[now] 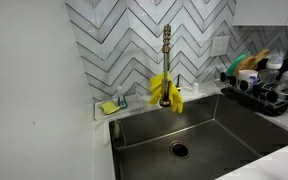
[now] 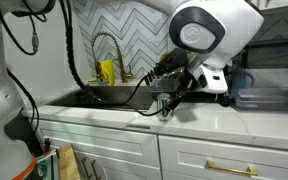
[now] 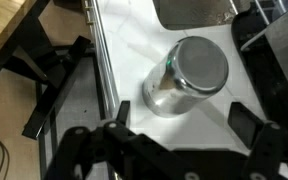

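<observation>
A shiny metal cup (image 3: 184, 78) stands on the white counter (image 3: 134, 45), seen from above in the wrist view. My gripper (image 3: 184, 125) is open, its two black fingers spread on either side just short of the cup, not touching it. In an exterior view my gripper (image 2: 167, 103) hangs low over the counter near its front edge, right of the sink (image 2: 109, 95), with the cup (image 2: 165, 106) visible by its fingers.
A steel sink (image 1: 199, 135) with a gold faucet (image 1: 167, 50) and yellow rubber gloves draped on it. A dish rack (image 1: 264, 90) with dishes stands beside the sink. A yellow sponge (image 1: 109, 106) sits at the counter's back corner. White cabinets (image 2: 184, 155) are below.
</observation>
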`<state>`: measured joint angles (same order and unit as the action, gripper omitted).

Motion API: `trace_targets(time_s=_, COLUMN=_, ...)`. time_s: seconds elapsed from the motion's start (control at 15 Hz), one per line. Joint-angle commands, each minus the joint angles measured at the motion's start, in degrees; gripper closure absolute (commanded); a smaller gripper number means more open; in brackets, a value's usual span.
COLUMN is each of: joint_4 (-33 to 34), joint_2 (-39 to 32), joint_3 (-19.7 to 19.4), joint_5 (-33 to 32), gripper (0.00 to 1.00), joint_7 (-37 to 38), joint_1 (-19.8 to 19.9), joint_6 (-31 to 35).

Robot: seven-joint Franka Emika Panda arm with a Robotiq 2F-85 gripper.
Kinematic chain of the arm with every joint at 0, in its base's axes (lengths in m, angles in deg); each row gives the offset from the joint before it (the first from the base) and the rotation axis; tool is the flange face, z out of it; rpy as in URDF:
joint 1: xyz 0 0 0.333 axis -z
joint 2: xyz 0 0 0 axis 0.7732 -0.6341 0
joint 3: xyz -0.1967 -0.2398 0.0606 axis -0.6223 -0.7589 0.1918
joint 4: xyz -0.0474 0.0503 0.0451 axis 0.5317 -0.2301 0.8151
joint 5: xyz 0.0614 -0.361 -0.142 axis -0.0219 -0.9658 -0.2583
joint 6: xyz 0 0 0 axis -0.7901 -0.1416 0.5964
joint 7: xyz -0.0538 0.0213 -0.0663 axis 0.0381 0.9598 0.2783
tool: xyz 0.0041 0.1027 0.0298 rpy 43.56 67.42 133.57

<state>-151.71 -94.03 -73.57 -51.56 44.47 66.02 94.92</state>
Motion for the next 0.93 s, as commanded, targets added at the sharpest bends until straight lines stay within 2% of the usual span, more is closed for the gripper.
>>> trace_targets(time_s=0.0, joint_4=4.0, joint_2=-4.3, joint_3=0.9, joint_5=3.0, gripper=0.0, joint_7=2.2, joint_1=1.8, joint_6=-4.4)
trace_targets(time_s=0.33, joint_4=7.2, joint_2=-8.1, joint_3=1.1, joint_5=6.7, gripper=0.0, joint_7=4.6, joint_1=3.0, joint_6=-9.5)
trace_targets(time_s=0.87, joint_4=10.9, joint_2=-12.2, joint_3=1.2, joint_5=9.3, gripper=0.0, joint_7=8.2, joint_1=3.1, joint_6=-15.3)
